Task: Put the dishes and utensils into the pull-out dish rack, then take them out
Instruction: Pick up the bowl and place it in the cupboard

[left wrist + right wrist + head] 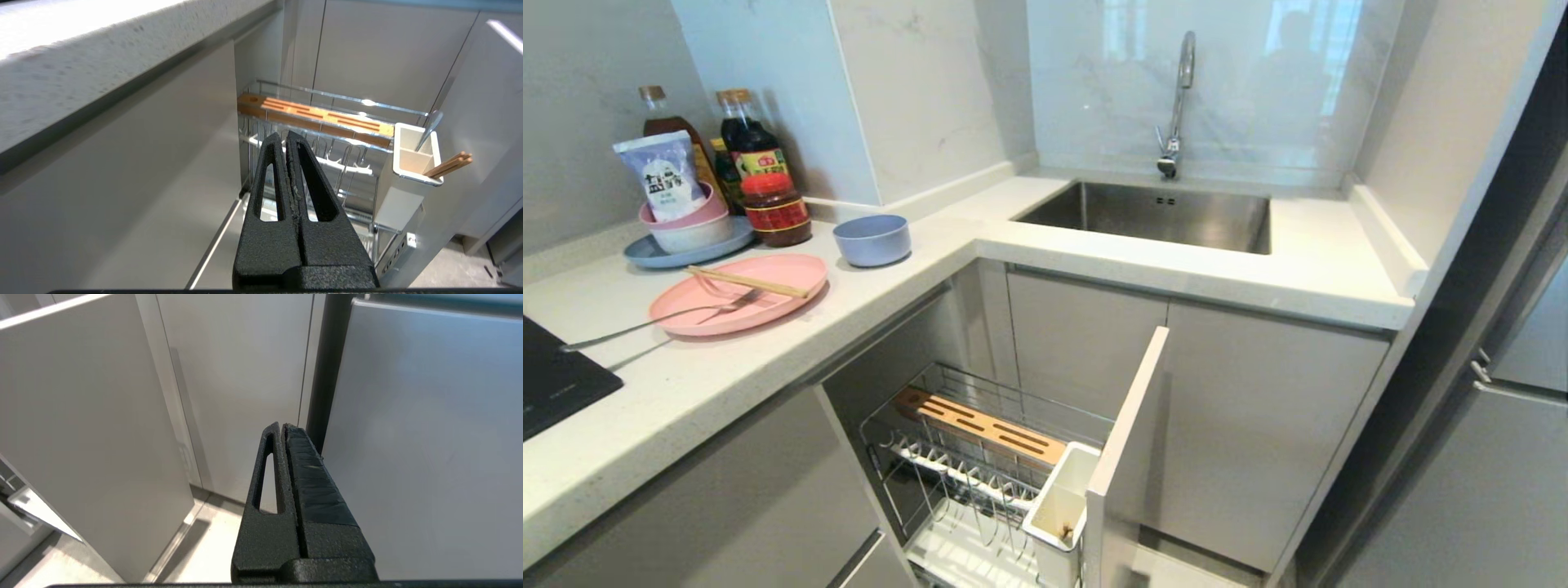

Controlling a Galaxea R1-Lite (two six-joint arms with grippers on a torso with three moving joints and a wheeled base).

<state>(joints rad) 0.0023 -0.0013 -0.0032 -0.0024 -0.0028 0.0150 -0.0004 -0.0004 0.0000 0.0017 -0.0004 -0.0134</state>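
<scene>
On the counter at the left lies the pink plate with wooden chopsticks and a silver fork across it. The pale-blue bowl stands just behind it. Below, the pull-out dish rack is drawn out, and no dishes stand on its prongs. In the left wrist view its white cutlery cup holds brown chopsticks and a silver handle. My left gripper hangs shut in front of the rack. Over by the cabinet doors, my right gripper is shut and holds nothing. Neither arm shows in the head view.
Sauce bottles, a red-lidded jar and stacked bowls on a blue-grey plate crowd the counter's back left. A black hob lies at the left edge. A sink with a tap sits behind. The rack's door front juts out.
</scene>
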